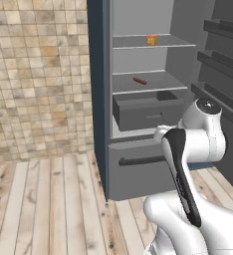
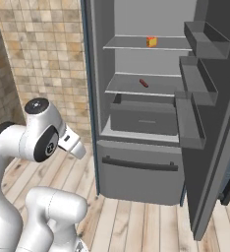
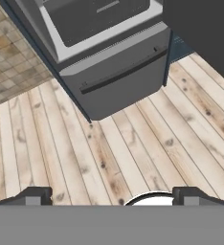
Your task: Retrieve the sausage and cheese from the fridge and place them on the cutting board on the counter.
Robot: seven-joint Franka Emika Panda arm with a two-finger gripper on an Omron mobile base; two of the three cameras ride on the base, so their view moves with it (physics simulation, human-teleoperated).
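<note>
Inside the open fridge point(image 1: 101, 99), the cheese point(image 1: 152, 40) sits on the top shelf and the sausage point(image 1: 140, 80) lies one shelf below. With the gripper point(image 3: 112, 196) spread wide, empty and pointing at the floor, retrieval hasn't begun; next comes reaching up toward a shelf.

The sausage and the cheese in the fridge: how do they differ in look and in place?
The sausage is a thin dark red-brown cylinder lying flat; the cheese is a chunky yellow-orange piece. The cheese sits on the upper shelf, the sausage on the shelf below. Both are small, inside the open fridge, untouched.
</note>
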